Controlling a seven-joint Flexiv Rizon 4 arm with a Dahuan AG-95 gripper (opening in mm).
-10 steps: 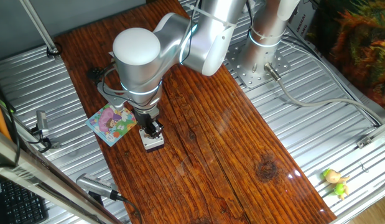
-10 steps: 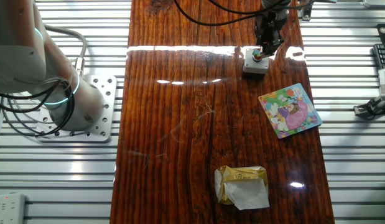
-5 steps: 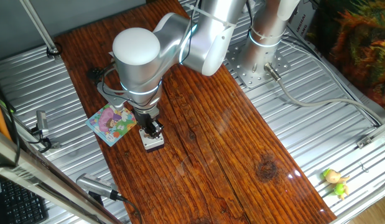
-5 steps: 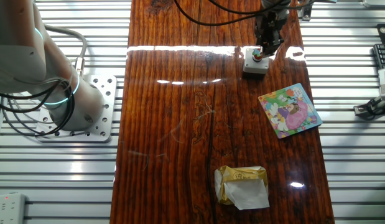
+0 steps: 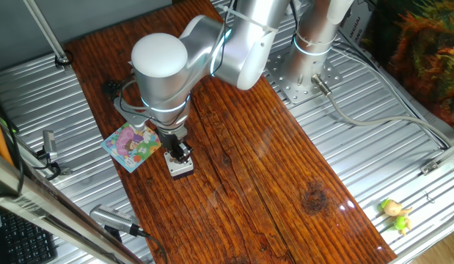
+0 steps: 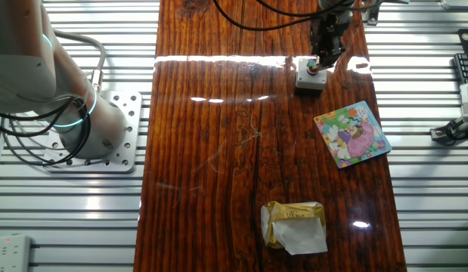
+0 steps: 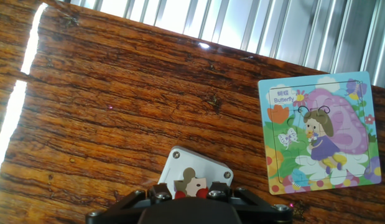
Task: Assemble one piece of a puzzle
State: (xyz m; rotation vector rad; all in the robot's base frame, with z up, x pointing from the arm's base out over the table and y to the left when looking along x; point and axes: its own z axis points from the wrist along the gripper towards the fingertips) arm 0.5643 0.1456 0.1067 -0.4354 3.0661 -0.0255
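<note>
Arm (image 5: 168, 73) loomed over plank's (image 5: 241, 169) left half, hiding much of it in one fixed view. Gripper (image 7: 191, 194) hung right over grey box (image 7: 193, 175); piece (image 7: 191, 185) sat on box top between fingertips, partly cut off by gripper body. Whether fingers pinched piece or merely flanked it: cannot tell. Puzzle (image 7: 318, 132) lay flat on plank, just right of box, apart from it. Crumpled yellow wrapper (image 6: 294, 225) lay well apart, near plank's other end. Small toy (image 5: 395, 213) on metal slats, far right.
</note>
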